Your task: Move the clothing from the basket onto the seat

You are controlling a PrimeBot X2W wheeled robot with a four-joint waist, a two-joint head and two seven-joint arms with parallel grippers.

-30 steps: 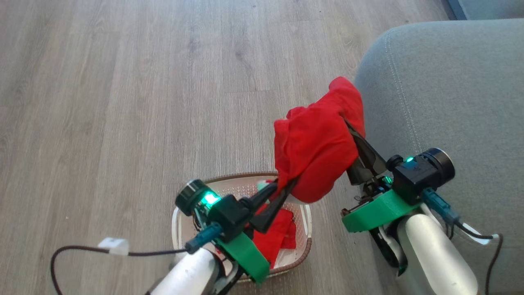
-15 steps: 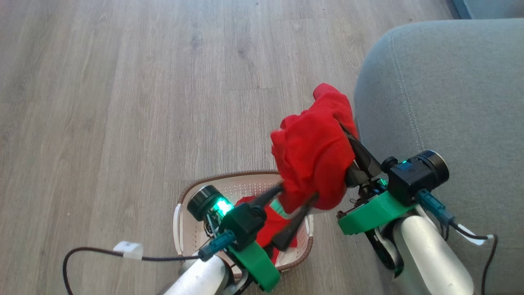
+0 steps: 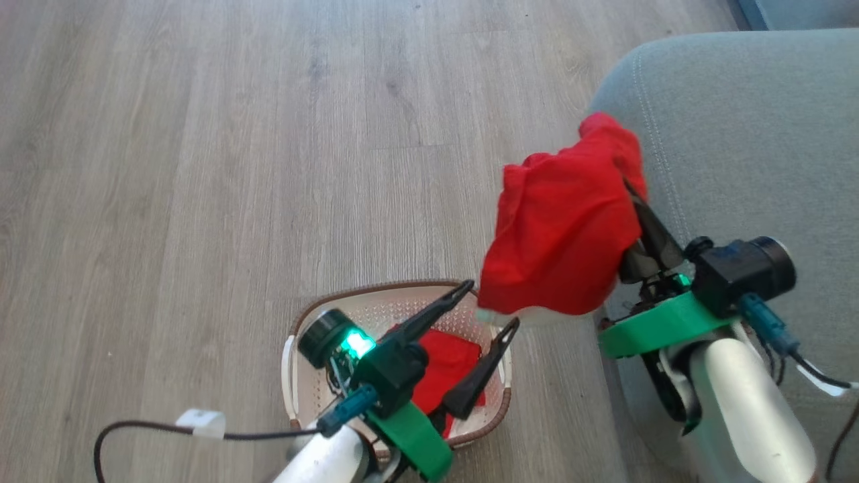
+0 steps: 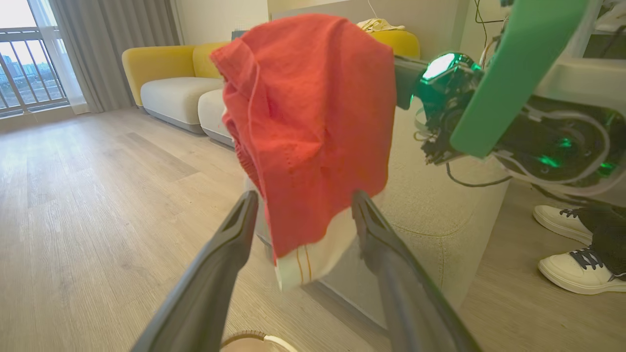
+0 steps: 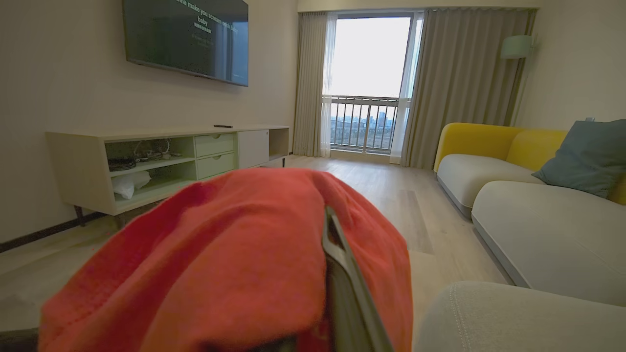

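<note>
basket on floor, left of seat | clothing in basket | one garment aloft beside seat's left edge

In the head view's lower centre the left hand stands with its two dark fingers spread wide, pointing up and right from the left arm. At centre right the right hand is clamped on the clothing, fingers pointing up-left from the right arm

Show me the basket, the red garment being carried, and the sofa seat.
basket (image 3: 376, 288), head view, brown back rim
red garment (image 3: 560, 248), head view, middle of the cloth
seat (image 3: 738, 134), head view, bare grey top
</note>
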